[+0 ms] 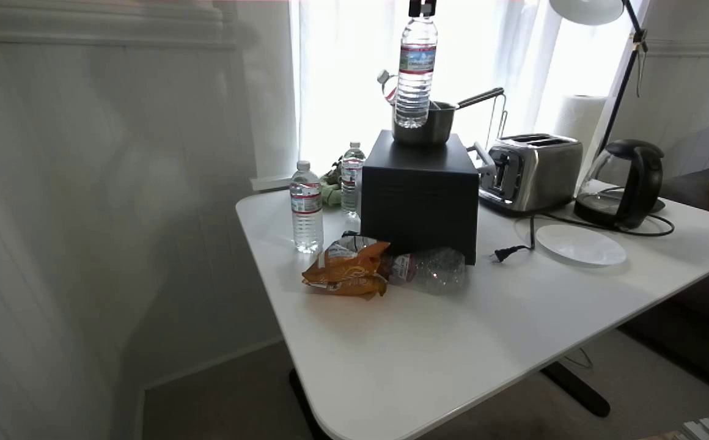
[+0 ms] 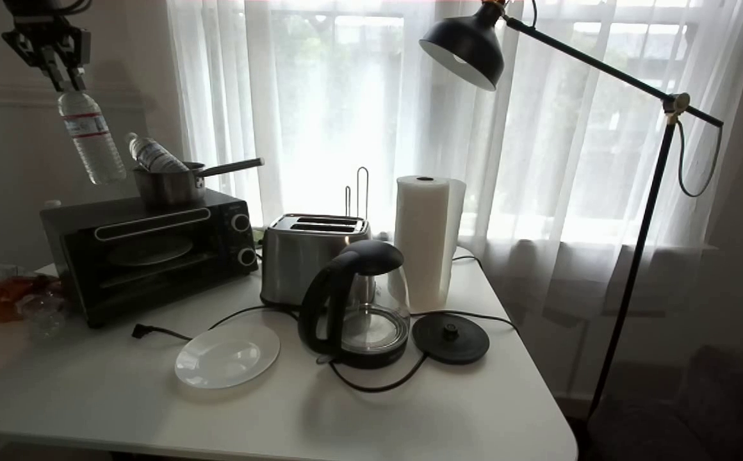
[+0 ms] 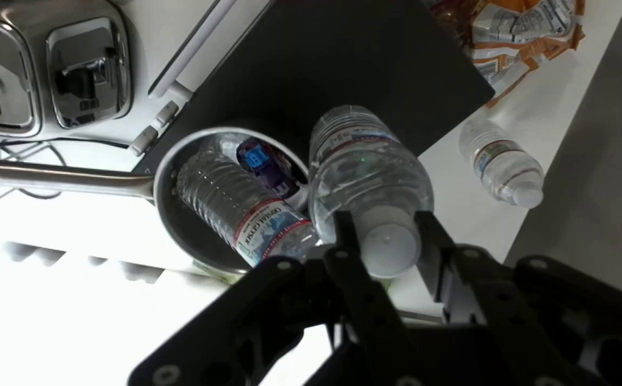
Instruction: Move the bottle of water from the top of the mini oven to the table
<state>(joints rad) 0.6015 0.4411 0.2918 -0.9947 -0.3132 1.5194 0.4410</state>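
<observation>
Gripping the bottle of water by its top: hand is clamped on it, fingers either side of the white cap in the wrist view. Bottle of water hangs below the hand, tilted in both exterior views, base in the air over the mini oven. Just beside the bottle of water but apart from it: pot, standing on the mini oven. In the pot, a leaning bottle plus a purple item I can't identify. On the worktop, orange bag and lying bottle are just beside the mini oven; can't tell if those two touch. Two upright bottles stand on the worktop too, the closer one near the mini oven. Further out: toaster, white plate, kettle, paper roll.
</observation>
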